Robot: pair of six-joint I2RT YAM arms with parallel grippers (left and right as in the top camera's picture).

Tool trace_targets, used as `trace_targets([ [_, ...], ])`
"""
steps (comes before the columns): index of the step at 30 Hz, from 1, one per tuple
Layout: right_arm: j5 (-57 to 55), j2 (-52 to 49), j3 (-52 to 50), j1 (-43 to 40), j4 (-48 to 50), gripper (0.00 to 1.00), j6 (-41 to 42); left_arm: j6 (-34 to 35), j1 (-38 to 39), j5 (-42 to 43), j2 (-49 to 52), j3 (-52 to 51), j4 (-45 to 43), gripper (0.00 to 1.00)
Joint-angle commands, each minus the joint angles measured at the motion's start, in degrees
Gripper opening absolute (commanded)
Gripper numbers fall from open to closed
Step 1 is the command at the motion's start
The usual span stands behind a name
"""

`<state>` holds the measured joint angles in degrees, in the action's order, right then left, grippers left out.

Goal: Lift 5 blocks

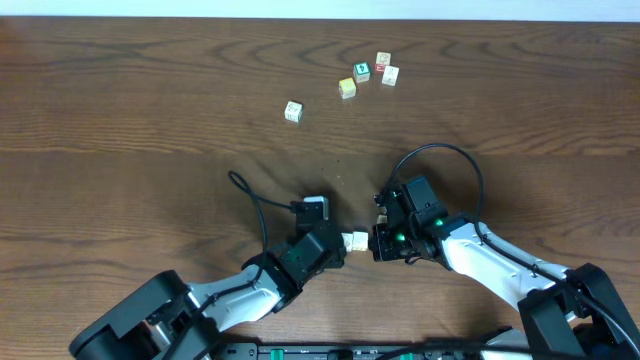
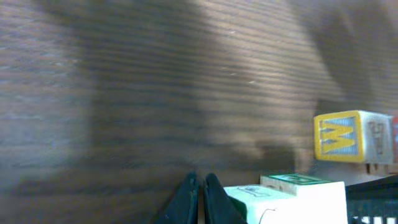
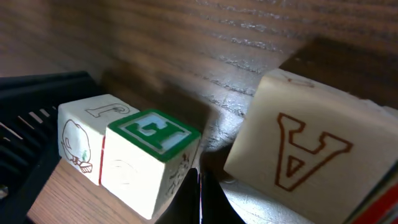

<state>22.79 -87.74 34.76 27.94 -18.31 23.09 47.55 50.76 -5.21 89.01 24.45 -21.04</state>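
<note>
right claw (image 3: 200, 198), tips pressed together on nothing, sits between the a block (image 3: 298, 155), just right, and a green-topped cube (image 3: 149, 158), just left; left claw (image 2: 200, 198) likewise pressed together.

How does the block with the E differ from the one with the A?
The E block has a green top face; the A block shows bare pale wood with a red outlined letter. The E block touches a neighbouring block; the A block stands apart, table showing between. Both are wooden letter cubes.
</note>
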Motion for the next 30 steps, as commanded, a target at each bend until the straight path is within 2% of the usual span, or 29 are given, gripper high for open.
trace_targets([
  [1, 0.61, -0.46, 0.76, 0.28, 0.15, 0.01, -0.9, -0.76, -0.31, 2.03, 1.29, -0.22, 0.48, 0.07],
  [16, 0.68, -0.46, 2.97, 0.28, 0.76, 0.01, -0.9, -0.76, -0.48, 3.28, 1.29, -0.2, -0.61, 0.07],
  [30, -0.52, -0.46, 3.13, 0.28, 0.79, 0.02, -1.09, -0.81, -4.52, 3.32, 1.29, -0.17, -0.59, 0.07],
])
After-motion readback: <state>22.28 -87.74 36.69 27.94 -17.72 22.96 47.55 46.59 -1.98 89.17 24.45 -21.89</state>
